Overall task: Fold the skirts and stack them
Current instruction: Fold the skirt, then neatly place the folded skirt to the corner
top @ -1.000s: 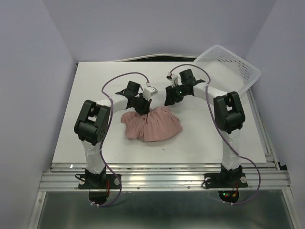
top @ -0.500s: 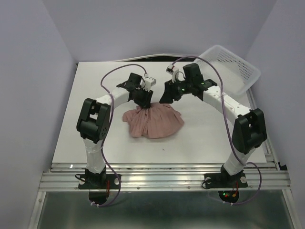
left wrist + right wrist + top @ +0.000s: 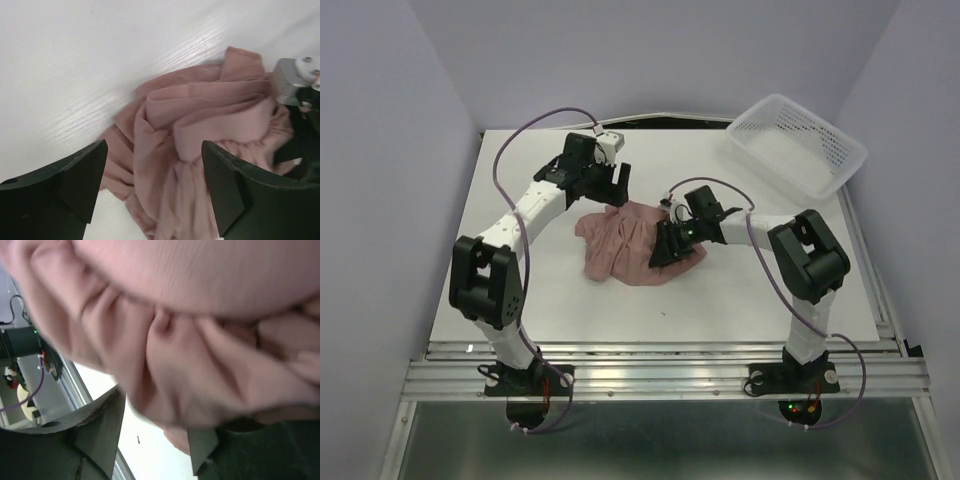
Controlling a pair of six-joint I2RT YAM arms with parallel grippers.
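The left claw (image 3: 613, 187) has let go and backed off wide, while the right claw (image 3: 666, 250) has dropped into the pink skirt (image 3: 620, 245), grip unreadable: probably a regrasp before folding.

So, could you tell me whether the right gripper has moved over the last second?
Yes. Against the table, the right gripper has come from nearer the far edge toward the near side, down onto the skirt.

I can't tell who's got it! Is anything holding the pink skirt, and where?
The left gripper is open, holding nothing. The right gripper is buried in the skirt on the right; its grip cannot be told.
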